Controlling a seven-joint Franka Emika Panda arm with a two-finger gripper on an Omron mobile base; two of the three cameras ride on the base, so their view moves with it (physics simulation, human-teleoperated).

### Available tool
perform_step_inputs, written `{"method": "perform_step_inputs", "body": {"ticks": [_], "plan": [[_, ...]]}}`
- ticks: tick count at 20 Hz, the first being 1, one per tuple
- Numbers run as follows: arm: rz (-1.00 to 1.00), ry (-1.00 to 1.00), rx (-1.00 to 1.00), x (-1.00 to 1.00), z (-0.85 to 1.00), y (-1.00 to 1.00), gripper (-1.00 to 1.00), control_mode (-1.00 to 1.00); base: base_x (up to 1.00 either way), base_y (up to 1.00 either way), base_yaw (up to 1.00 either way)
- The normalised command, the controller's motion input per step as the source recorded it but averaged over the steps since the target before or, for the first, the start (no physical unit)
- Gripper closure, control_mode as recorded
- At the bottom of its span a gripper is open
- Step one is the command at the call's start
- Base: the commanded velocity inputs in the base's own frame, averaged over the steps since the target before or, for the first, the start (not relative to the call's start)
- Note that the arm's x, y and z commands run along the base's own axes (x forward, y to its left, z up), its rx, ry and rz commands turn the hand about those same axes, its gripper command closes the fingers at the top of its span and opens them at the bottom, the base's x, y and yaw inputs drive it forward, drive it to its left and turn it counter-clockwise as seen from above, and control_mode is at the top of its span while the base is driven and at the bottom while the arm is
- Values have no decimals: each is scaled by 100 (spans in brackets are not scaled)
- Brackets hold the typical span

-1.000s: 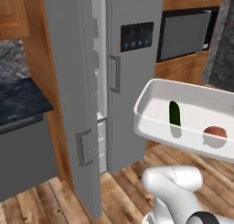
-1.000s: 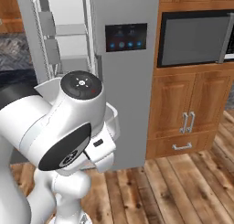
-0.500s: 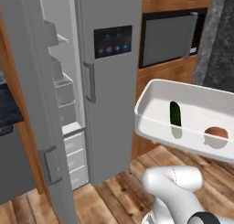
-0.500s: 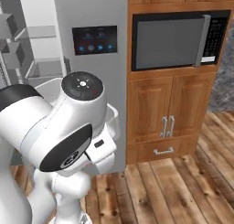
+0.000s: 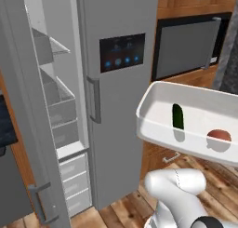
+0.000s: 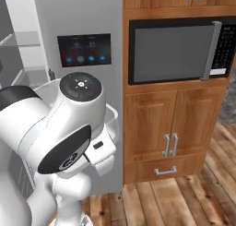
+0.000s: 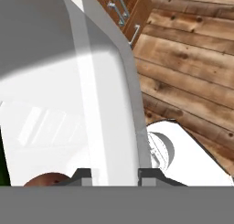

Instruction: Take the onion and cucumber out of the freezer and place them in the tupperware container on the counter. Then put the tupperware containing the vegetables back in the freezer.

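Claw: gripper (image 7: pixel 112 176) seen from the hand camera, two dark fingertips (image 7: pixel 83 176) pinched on the rim of the tray, one tip inside the wall, one outside
Tray: one white tupperware tray (image 5: pixel 153 110), held up in the air to the right of the fridge, well above the floor, roughly level
Cucumber: one (image 5: pixel 177 116), dark green, lying inside the tray toward its middle
Onion: one (image 5: pixel 219 135), reddish, inside the tray, right of the cucumber and apart from it; from the hand camera a brown-red curve of it (image 7: pixel 48 179) shows just beside the inner fingertip
Freezer: one tall grey compartment (image 5: pixel 58 124), left half of the fridge, its door (image 5: pixel 28 110) swung wide open toward the camera, bar handle low on the door
Freezer inside: several grey shelves above, drawers below; exact count unclear
Fridge door: one (image 5: pixel 123 83), shut, just right of the freezer opening, with one dark touch panel (image 5: pixel 122 52) and one vertical handle
Microwave: one (image 6: pixel 177 50), right of the fridge, set in wood cabinets, one bar handle
Cabinets: two wood doors (image 6: pixel 173 128) under the microwave with two handles side by side, one drawer beneath
Counter: a dark edge (image 5: pixel 5 129) left of the freezer, behind its open door
Floor: wood planks (image 7: pixel 192 58) below the tray
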Motion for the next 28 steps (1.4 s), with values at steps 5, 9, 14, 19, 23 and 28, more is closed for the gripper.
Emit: {"method": "perform_step_inputs", "body": {"ticks": [5, 9, 14, 19, 23, 28], "plan": [[0, 0, 0, 0, 0, 0, 100, 100, 59, -31, 26], [0, 0, 0, 0, 0, 0, 100, 100, 34, -15, 31], [0, 0, 0, 0, 0, 0, 100, 100, 34, -5, 31], [0, 0, 0, 0, 0, 0, 100, 100, 62, -11, 29], [0, 0, 0, 0, 0, 0, 100, 100, 62, -2, 26], [0, 0, 0, 0, 0, 0, 100, 100, 42, 0, 25]]}}
